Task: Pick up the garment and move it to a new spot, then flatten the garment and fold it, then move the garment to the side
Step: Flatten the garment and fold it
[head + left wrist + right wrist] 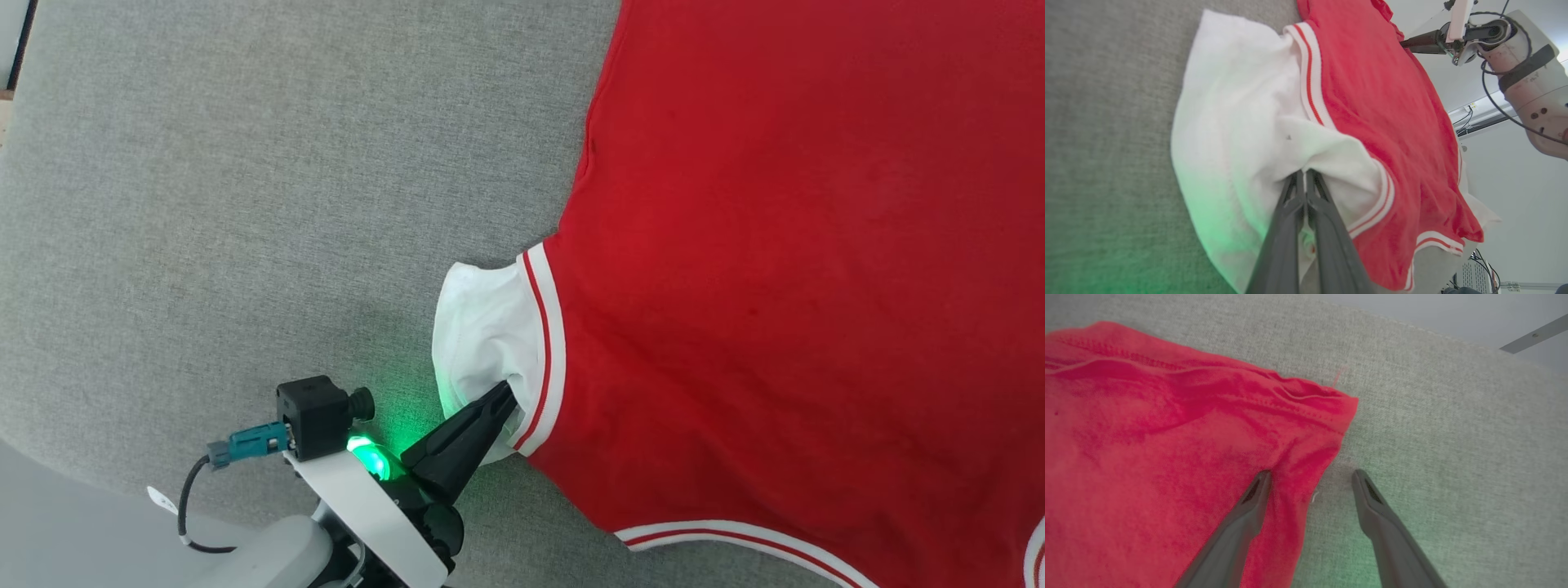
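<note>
**Left claw clamped on the sleeve, right claw wide over the hem**

In the head view your garment lay spread on the grey desk, red cloth covering everything from 12 o'clock round through 3 to 5 o'clock. Its white sleeve stuck out at 9 o'clock from the red body, with the striped trim running along the seam between them. Your left claw came in from 7 o'clock, pointing toward 1 o'clock, fingers clenched tight together on that sleeve's lower edge. A green light glowed on the wrist just behind it and tinted the cloth.

The left wrist view confirmed it: the left claw had its two fingers pressed together with white fabric bunched around their tips, the sleeve fanning out toward 10 o'clock and the red body running off to 1 o'clock. Up at 2 o'clock, past the far side of the shirt, you could see the right claw reaching in low over the red cloth.

In the right wrist view, your right claw stood released, jaws wide apart. One finger lay on the red cloth where creases gathered; the other sat over bare desk. The hem corner lay at 1 o'clock from the tips.
</note>
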### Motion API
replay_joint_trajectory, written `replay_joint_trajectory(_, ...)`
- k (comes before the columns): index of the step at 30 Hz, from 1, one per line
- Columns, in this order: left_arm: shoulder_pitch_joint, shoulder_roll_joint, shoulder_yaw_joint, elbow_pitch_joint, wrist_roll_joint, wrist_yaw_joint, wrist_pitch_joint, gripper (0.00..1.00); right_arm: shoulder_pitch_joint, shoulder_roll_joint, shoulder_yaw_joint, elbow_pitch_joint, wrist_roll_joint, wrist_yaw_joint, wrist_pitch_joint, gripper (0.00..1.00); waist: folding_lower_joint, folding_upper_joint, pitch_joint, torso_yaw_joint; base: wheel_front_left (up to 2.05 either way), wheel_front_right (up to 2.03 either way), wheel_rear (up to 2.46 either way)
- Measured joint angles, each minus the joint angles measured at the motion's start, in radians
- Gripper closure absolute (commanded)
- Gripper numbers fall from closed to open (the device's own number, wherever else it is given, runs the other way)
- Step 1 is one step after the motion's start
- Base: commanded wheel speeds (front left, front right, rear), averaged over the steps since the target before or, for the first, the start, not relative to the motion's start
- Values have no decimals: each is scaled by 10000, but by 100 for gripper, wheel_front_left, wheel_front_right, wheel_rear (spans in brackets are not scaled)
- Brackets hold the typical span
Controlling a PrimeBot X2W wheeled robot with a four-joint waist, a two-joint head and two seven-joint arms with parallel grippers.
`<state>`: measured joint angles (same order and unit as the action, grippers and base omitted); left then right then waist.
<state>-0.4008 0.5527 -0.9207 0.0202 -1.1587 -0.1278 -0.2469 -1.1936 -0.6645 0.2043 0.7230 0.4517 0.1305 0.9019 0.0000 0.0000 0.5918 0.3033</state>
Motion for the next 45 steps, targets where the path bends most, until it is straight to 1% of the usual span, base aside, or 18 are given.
replay_joint_trajectory(2, -6, -8, 4, 10, 2, 0, -12, 100, -174, 40, 150, 198, 107, 0, 194, 0, 0, 0, 67, 20, 0, 0, 0)
replay_joint_trajectory(3, -10, -10, 2, 23, 2, 0, -15, 100, -195, 48, 268, 196, 186, -6, 255, 27, 0, 0, 79, 4, 0, 0, 0)
replay_joint_trajectory(4, -17, -13, 0, 35, 15, 0, -19, 100, -211, 52, 410, 186, 318, -13, 336, 67, 0, 0, 80, -17, 0, 0, 0)
replay_joint_trajectory(5, -20, -19, 0, 52, 21, 0, -27, 100, -218, 58, 500, 194, 510, -13, 403, 100, 0, 1, 74, -46, 0, 0, 0)
replay_joint_trajectory(7, -35, -27, -10, 82, 52, 0, -35, 100, -172, 107, 696, 157, 828, -10, 380, 100, 0, 0, 21, -109, 0, 0, 0)
replay_joint_trajectory(11, -47, -29, 15, 153, 58, 0, -42, 100, 83, 104, 903, 36, 1210, 0, -98, 100, 0, 0, -148, -215, 0, 0, 0)
replay_joint_trajectory(13, -37, 0, 115, 209, 56, 0, -48, 100, 299, 59, 980, -59, 1616, 2, -336, 100, 0, 0, -332, -296, 0, 0, 0)
replay_joint_trajectory(16, 131, 138, 284, 284, 46, 0, -92, 100, 800, -201, 1126, -345, 2245, 2, -606, 100, 0, 0, -698, -429, 0, 0, 0)
replay_joint_trajectory(21, 727, 314, 581, 253, -155, 0, -117, 100, 2087, -1101, 1423, -1521, 3438, 2, -832, 100, 0, 0, -1479, -677, 0, 0, 0)
replay_joint_trajectory(24, 1054, 433, 800, 219, -244, 6, -130, 100, 3391, -1766, 1730, -2560, 4125, 4, -706, 100, 1, 0, -1934, -864, 0, 0, 0)
replay_joint_trajectory(28, 1386, 491, 1026, 242, -253, 153, -132, 100, 5335, -2608, 1778, -4006, 4984, 4, -665, 100, 0, 0, -2439, -1158, 0, 0, 0)
replay_joint_trajectory(31, 1569, 506, 1149, 224, -234, 236, -134, 100, 6865, -2993, 1739, -5101, 5427, 2, -752, 100, 0, 0, -2646, -1449, 0, 0, 0)
replay_joint_trajectory(34, 1583, 468, 1220, 209, -169, 238, -138, 100, 8506, -3110, 1609, -6128, 5864, 2, -798, 100, 0, 0, -2787, -1671, 0, 0, 0)
replay_joint_trajectory(38, 1604, 451, 1327, 245, -130, 238, -140, 100, 10365, -3104, 1452, -7396, 5852, 2, -890, 100, 0, 0, -2884, -1874, 0, 0, 0)
replay_joint_trajectory(41, 1683, 437, 1444, 307, -113, 238, -140, 100, 11520, -2790, 1342, -8205, 5714, 2, -838, 100, 0, 0, -3003, -1956, 0, 0, 0)
replay_joint_trajectory(42, 1812, 426, 1542, 314, -115, 238, -140, 100, 12122, -2550, 1306, -8661, 5459, 2, -731, 100, 0, 1, -3108, -2009, 0, 0, 0)
replay_joint_trajectory(45, 1919, 424, 1666, 324, -115, 238, -142, 100, 12664, -2038, 1216, -9112, 5089, 2, -591, 100, 0, 1, -3224, -2106, 0, 0, 0)
